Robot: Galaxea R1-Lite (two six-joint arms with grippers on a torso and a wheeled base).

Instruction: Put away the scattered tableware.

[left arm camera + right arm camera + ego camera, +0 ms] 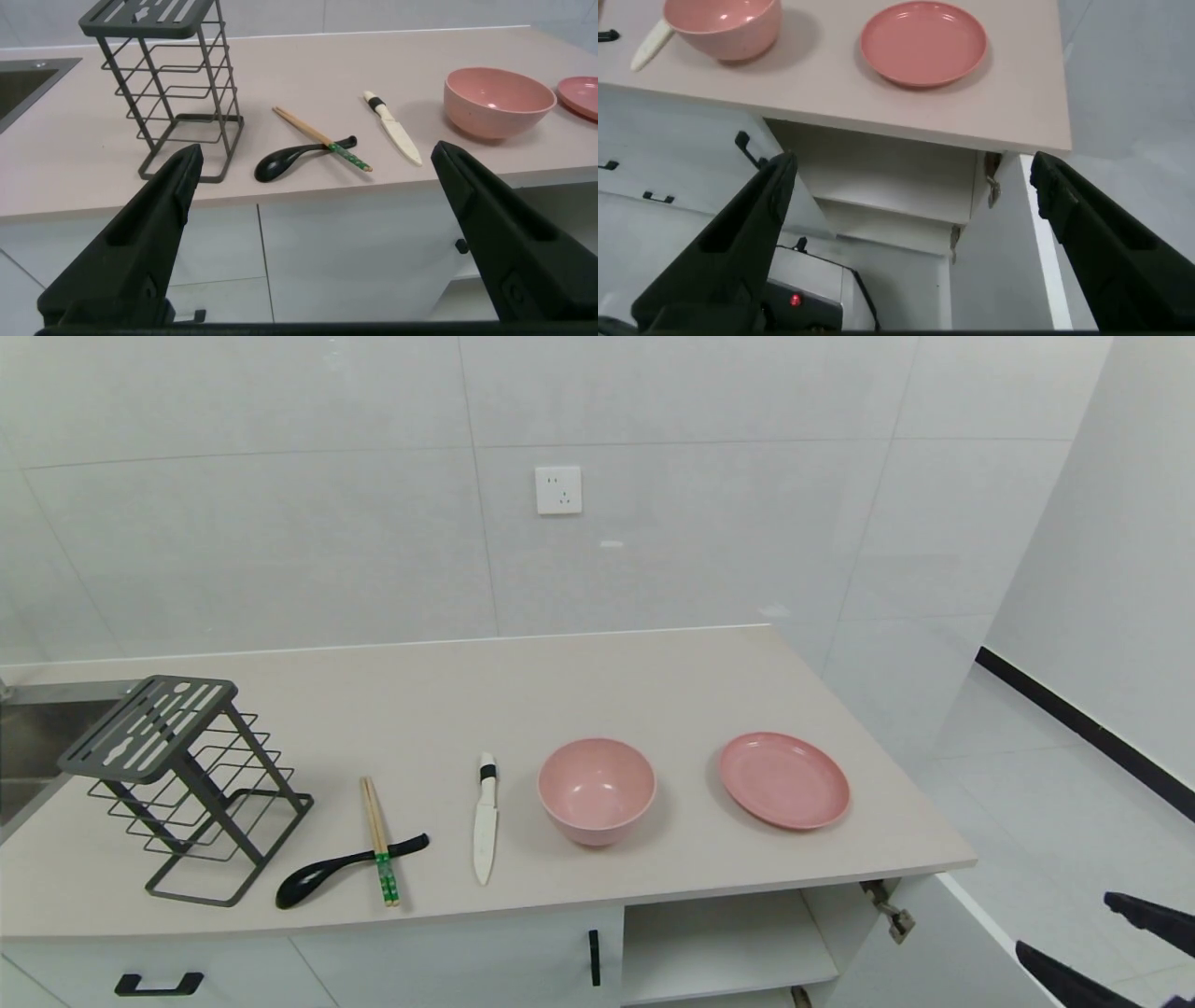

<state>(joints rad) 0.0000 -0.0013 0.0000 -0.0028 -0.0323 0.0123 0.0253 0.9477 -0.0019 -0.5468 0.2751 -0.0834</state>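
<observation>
Wall socket [558,490] in head view, pink plate [783,780]

Beige countertop [653,681] bears a dark wire rack [149,723], black spoon [301,887], chopsticks [378,835] crossing its handle, a white, seemingly ceramic knife [485,826], pink bowl [596,791] and pink plate [782,779].

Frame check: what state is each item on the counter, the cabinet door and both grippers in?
Rack: upright, empty.
Black spoon: lying flat, handle partly covered.
Chopsticks: lying together across the spoon handle.
Knife: lying flat, touching nothing else.
Pink bowl: upright, empty.
Pink plate: flat, empty.
Cabinet door: open.
Left gripper: open, empty.
Right gripper: open, empty.
</observation>
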